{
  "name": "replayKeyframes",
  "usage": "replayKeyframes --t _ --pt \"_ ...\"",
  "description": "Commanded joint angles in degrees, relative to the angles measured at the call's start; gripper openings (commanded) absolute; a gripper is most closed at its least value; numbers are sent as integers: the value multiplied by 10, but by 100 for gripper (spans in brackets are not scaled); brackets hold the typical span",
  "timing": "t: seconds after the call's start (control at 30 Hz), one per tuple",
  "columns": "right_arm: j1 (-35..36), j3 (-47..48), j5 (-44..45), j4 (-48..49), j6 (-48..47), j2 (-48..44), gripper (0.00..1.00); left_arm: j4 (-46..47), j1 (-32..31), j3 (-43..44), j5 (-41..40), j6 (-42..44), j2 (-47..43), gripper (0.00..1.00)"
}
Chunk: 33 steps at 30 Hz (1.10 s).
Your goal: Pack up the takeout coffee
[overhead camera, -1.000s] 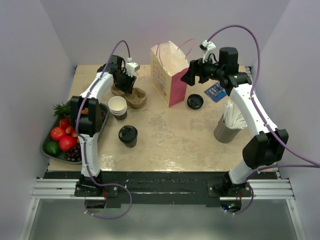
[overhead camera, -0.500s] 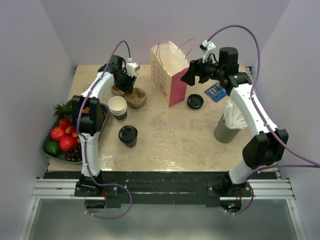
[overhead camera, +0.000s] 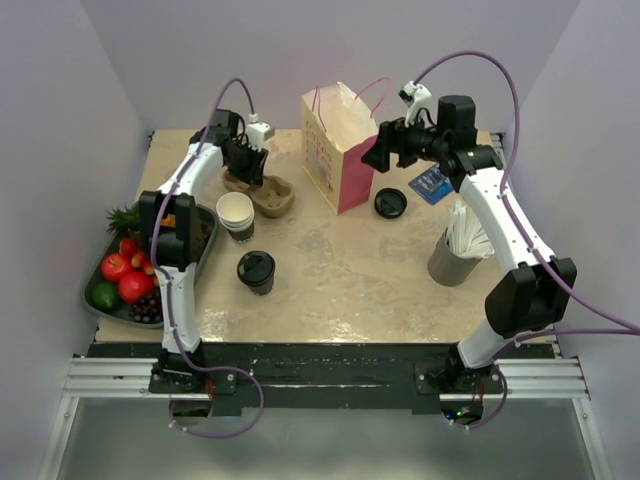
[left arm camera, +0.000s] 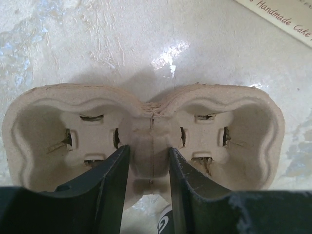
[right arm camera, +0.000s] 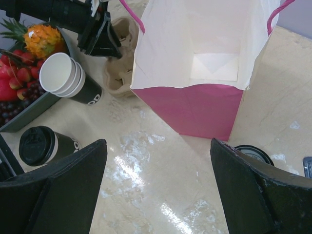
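Note:
The takeout coffee (overhead camera: 256,270), a black-lidded cup with a dark band, stands upright at the front left of the table, apart from both grippers; the right wrist view has it (right arm camera: 41,145) at its lower left. My left gripper (overhead camera: 247,170) is down on the pulp cup carrier (overhead camera: 275,195) at the back left. Its two fingers press against either side of the carrier's middle ridge (left arm camera: 149,161), between the two empty wells of the carrier (left arm camera: 234,126). My right gripper (overhead camera: 383,152) hovers open beside the pink-and-white paper bag (overhead camera: 335,150), with nothing between its fingers (right arm camera: 157,144).
Stacked lidless cups (overhead camera: 236,214) lie just left of the carrier. A loose black lid (overhead camera: 390,203) sits right of the bag (right arm camera: 195,63). A fruit tray (overhead camera: 205,240) fills the left edge. A straw holder (overhead camera: 455,250) and a blue card (overhead camera: 430,184) are on the right.
My left gripper's fingers have narrowed onto the carrier's middle ridge and the left wrist has shifted slightly. The right arm and the coffee have not moved.

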Motion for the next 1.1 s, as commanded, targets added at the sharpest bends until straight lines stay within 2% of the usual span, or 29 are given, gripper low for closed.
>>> replayKeyframes --t 0.0,0.2,0.27,0.3,0.33,0.37,0.4,0.43,0.53,0.57,0.67,0.7,0.8,0.83,0.93,1.07 --pt "-2 1 -6 22 7 -10 90 -9 14 -5 12 12 -42 12" --pt "-1 3 -4 18 3 -10 90 -9 17 24 50 -8 -75 10" --pt "-2 -1 -4 20 4 -11 90 -9 17 29 47 0 -76 13" --pt "-2 -5 -4 21 5 -11 90 -11 17 28 45 4 -72 21" --pt "-2 -5 -5 22 6 -10 90 -19 17 22 44 7 -67 43" --pt "-2 -4 -5 22 6 -9 90 -23 17 20 42 18 -63 49" --pt "-2 -2 -6 21 6 -9 90 -28 17 17 48 29 -57 60" --pt "-1 0 -6 20 5 -9 90 -37 18 14 55 48 -58 66" --pt "-2 6 -1 12 -5 -9 90 -51 19 11 86 167 -75 68" --pt "-2 5 -1 10 -9 -10 90 -55 19 8 95 246 -82 68" --pt "-2 -5 -4 12 -8 -16 90 -78 24 -1 113 379 -105 69" --pt "-2 -12 -5 16 -8 -17 90 -75 25 -3 95 387 -106 69" --pt "-2 -19 -14 15 -19 -25 90 -98 26 41 54 382 -60 67" --pt "-2 -19 -17 12 -24 -27 90 -122 29 82 48 369 -46 65" --pt "5 -20 -29 -4 -70 -36 88 -117 53 122 53 281 -16 63" --pt "39 -6 -7 -31 -161 -50 86 -28 91 90 67 107 -35 63"
